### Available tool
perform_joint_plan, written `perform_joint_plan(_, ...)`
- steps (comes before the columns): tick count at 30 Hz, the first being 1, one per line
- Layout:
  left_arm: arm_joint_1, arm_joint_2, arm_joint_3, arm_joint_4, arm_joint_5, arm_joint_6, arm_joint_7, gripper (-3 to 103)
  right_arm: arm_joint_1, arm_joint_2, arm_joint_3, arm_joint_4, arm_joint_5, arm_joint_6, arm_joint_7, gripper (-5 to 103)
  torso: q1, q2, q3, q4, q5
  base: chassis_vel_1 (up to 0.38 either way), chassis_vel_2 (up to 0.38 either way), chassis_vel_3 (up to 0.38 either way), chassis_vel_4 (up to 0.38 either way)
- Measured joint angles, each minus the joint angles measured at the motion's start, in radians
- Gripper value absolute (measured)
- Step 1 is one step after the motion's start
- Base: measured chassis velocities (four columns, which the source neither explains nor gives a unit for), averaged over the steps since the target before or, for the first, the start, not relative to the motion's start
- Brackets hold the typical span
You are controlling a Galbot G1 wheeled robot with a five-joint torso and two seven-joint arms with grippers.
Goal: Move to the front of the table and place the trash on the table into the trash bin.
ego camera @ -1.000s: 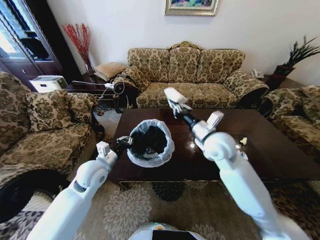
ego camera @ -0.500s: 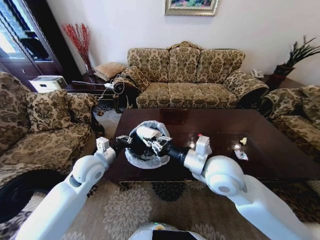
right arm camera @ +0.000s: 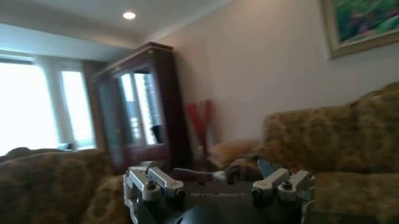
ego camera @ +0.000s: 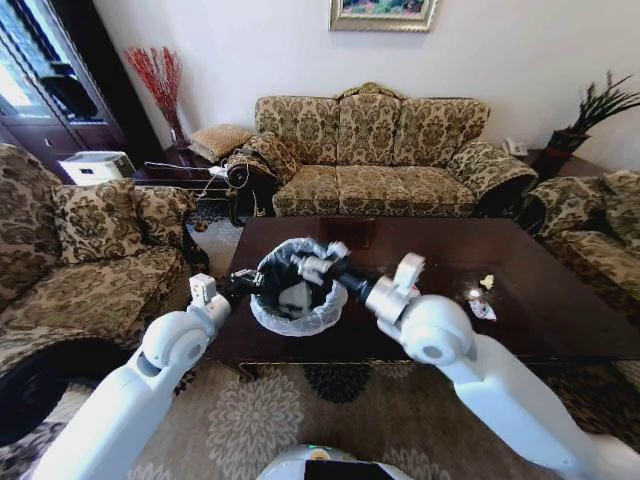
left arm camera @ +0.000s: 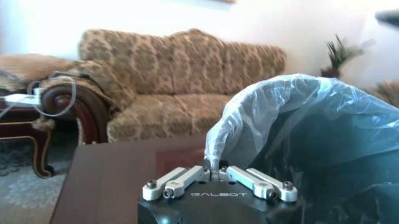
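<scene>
The trash bin (ego camera: 297,286), black with a pale ruffled bag, stands on the front left part of the dark glossy table (ego camera: 445,250). My left gripper (ego camera: 250,283) is shut on the bag at the bin's rim; in the left wrist view its fingers (left arm camera: 187,177) pinch the bag (left arm camera: 299,121). My right gripper (ego camera: 322,262) hovers over the bin's mouth and is open, its fingers (right arm camera: 148,183) spread wide with nothing between them. A white piece of trash (ego camera: 296,297) lies inside the bin. A yellowish scrap (ego camera: 487,282) and a clear wrapper (ego camera: 480,309) lie on the table's right side.
Patterned sofas surround the table: one at the back (ego camera: 380,150), one on the left (ego camera: 90,260), an armchair on the right (ego camera: 600,225). A side table with cables (ego camera: 190,175) stands at the back left. A patterned rug (ego camera: 270,420) lies under the table's front edge.
My right gripper came down from above the table with a white item, went into the bin, then opened and lifted slightly. The white item now lies in the bin.
</scene>
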Motion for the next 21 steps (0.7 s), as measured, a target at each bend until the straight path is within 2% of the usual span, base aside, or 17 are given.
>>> perform_joint_plan(1, 0.000, 0.000, 0.000, 0.000, 0.000, 0.000, 0.000, 1, 0.000, 0.000, 0.000, 0.000, 0.000, 0.000, 0.000, 90, 0.000, 0.000, 0.000, 0.0000, 0.0000, 0.000, 0.000, 0.000, 0.000)
perform_joint_plan(3, 0.005, -0.040, -0.021, 0.011, 0.015, -0.010, 0.000, 1, -0.067, 0.002, 0.080, -0.063, -0.102, 0.009, 0.033, 99, 0.000, 0.000, 0.000, 0.0000, -0.0001, 0.000, 0.000, 0.000, 0.000)
perform_joint_plan(5, 0.005, -0.049, -0.024, 0.016, 0.028, -0.011, 0.001, 1, -0.091, 0.004, 0.104, -0.084, -0.129, 0.011, 0.034, 99, 0.000, 0.000, 0.000, 0.0000, 0.0000, 0.000, 0.000, 0.000, 0.000)
perform_joint_plan(7, 0.001, -0.081, -0.026, 0.047, 0.127, -0.034, 0.016, 1, -0.205, 0.029, 0.221, -0.184, -0.239, 0.040, 0.010, 100, 0.000, 0.000, 0.000, -0.0003, 0.0004, 0.000, 0.000, 0.000, 0.000)
perform_joint_plan(9, -0.002, -0.099, -0.027, 0.058, 0.174, -0.035, 0.022, 1, -0.289, 0.062, 0.291, -0.242, -0.284, 0.059, 0.003, 100, 0.000, 0.000, 0.000, -0.0002, 0.0007, 0.000, 0.000, 0.000, 0.000)
perform_joint_plan(11, -0.002, -0.109, -0.028, 0.059, 0.183, -0.032, 0.023, 1, -0.330, 0.082, 0.331, -0.263, -0.299, 0.059, -0.001, 100, 0.000, 0.000, 0.000, -0.0002, 0.0006, 0.000, 0.000, 0.000, 0.000)
perform_joint_plan(14, 0.004, -0.136, -0.030, 0.054, 0.198, -0.026, 0.023, 1, -0.440, 0.115, 0.426, -0.292, -0.346, 0.047, -0.059, 100, 0.000, 0.000, 0.000, -0.0003, 0.0004, 0.000, 0.000, 0.000, 0.000)
perform_joint_plan(17, 0.009, -0.153, -0.029, 0.050, 0.207, -0.024, 0.024, 1, -0.478, 0.121, 0.458, -0.296, -0.376, 0.034, -0.094, 100, 0.000, 0.000, 0.000, -0.0005, 0.0001, 0.000, 0.000, 0.000, 0.000)
perform_joint_plan(21, 0.026, -0.181, -0.022, 0.033, 0.211, -0.024, 0.023, 1, -0.491, 0.127, 0.468, -0.301, -0.396, 0.021, -0.094, 100, 0.000, 0.000, 0.000, -0.0002, 0.0001, 0.000, 0.000, 0.000, 0.000)
